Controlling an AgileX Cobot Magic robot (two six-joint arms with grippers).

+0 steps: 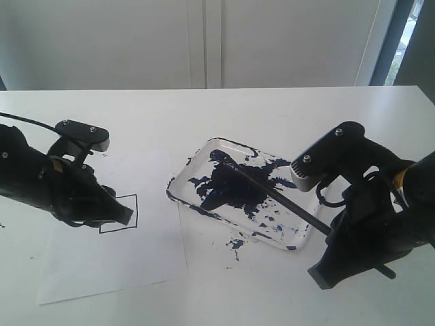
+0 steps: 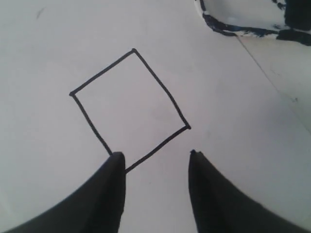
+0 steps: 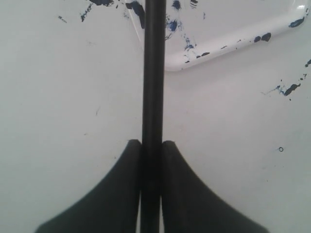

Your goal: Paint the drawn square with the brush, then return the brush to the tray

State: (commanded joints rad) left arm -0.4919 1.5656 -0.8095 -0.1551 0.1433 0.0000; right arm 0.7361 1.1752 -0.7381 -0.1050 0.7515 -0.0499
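White table (image 1: 272, 109), right gripper (image 3: 151, 143) clamping brush (image 1: 272, 192), tip in tray (image 1: 226, 143), drawn square (image 2: 130, 109) unfilled

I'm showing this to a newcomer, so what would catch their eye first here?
The tray at the table's middle, smeared with blue-black paint, stands out first. The brush slants across it, handle clamped in the right gripper. On the left, the drawn square is unpainted, with the open left gripper at its edge.
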